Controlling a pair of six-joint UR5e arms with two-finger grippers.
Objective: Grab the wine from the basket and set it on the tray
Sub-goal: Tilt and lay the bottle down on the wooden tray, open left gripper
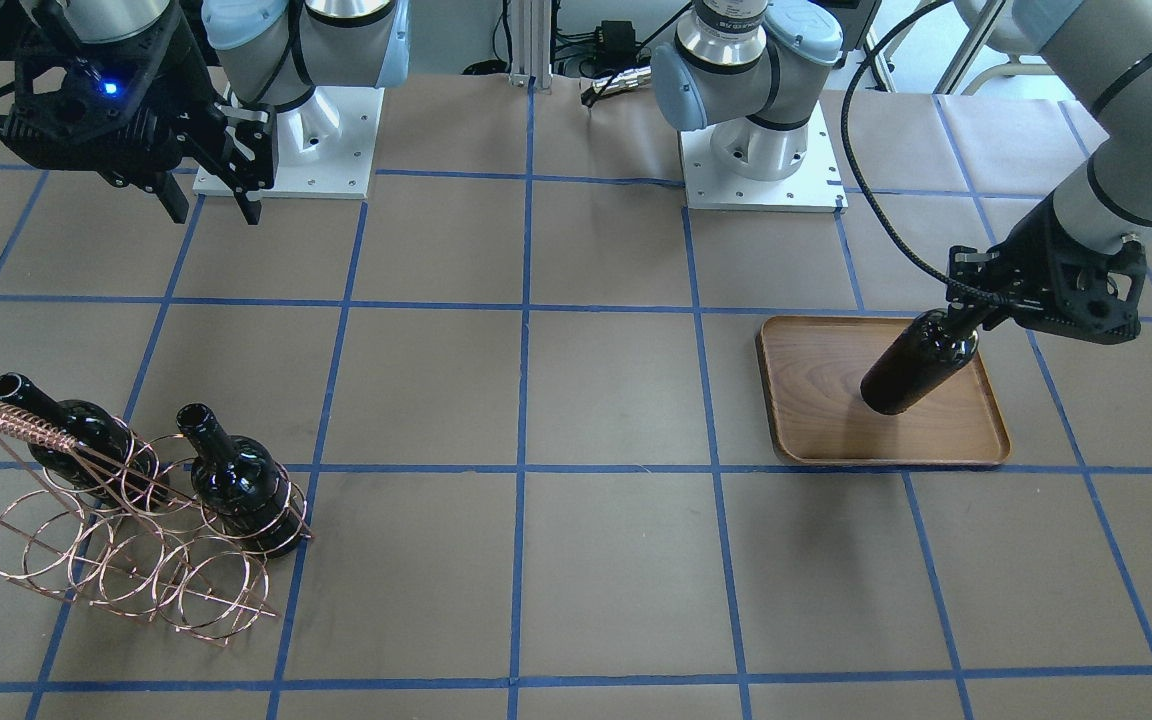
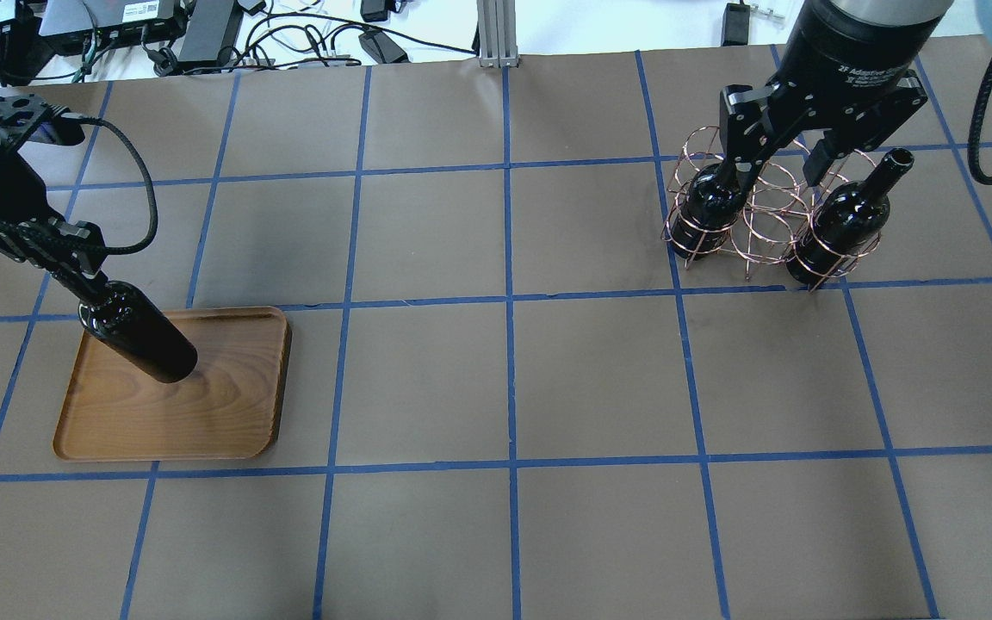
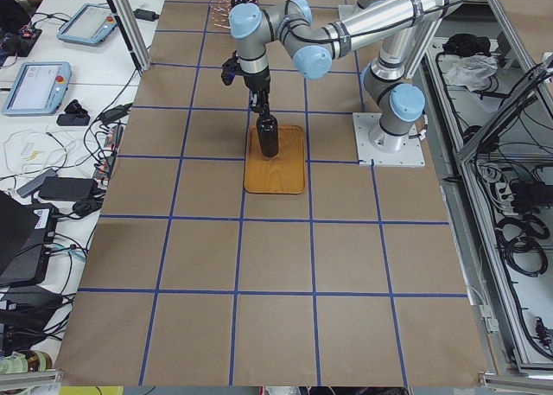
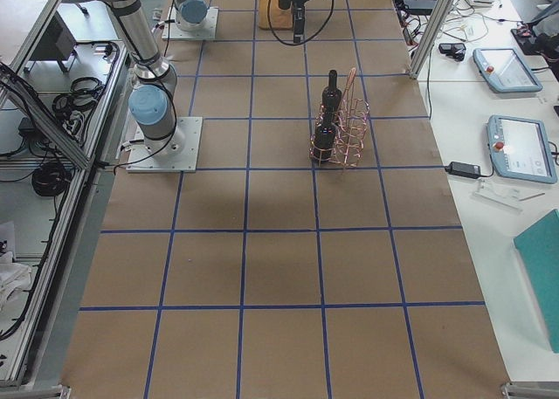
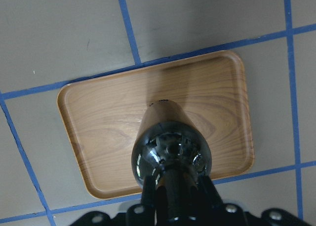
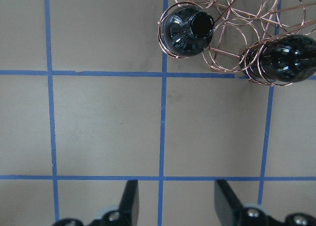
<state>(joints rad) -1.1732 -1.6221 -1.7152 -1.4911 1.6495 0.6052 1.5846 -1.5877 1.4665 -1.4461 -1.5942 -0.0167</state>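
My left gripper [image 1: 976, 318] is shut on the neck of a near-black wine bottle [image 1: 916, 365] and holds it upright over the brown wooden tray [image 1: 816, 430]. Whether its base touches the tray I cannot tell. In the left wrist view the bottle [image 5: 170, 147] hangs over the tray [image 5: 98, 112]. The copper wire basket [image 1: 116, 560] holds two more bottles [image 1: 66, 425] [image 1: 236, 480]. My right gripper [image 2: 778, 176] is open and empty, high above the table by the basket [image 2: 763, 215]. Its wrist view shows the basket [image 6: 237, 18] and both bottles [image 6: 187, 30] [image 6: 286, 58].
The table is brown paper with a blue tape grid. The two arm bases [image 1: 286, 140] [image 1: 761, 150] stand at the robot's side. Cables and electronics [image 2: 203, 26] lie beyond the far edge. Wide bare table lies between tray and basket.
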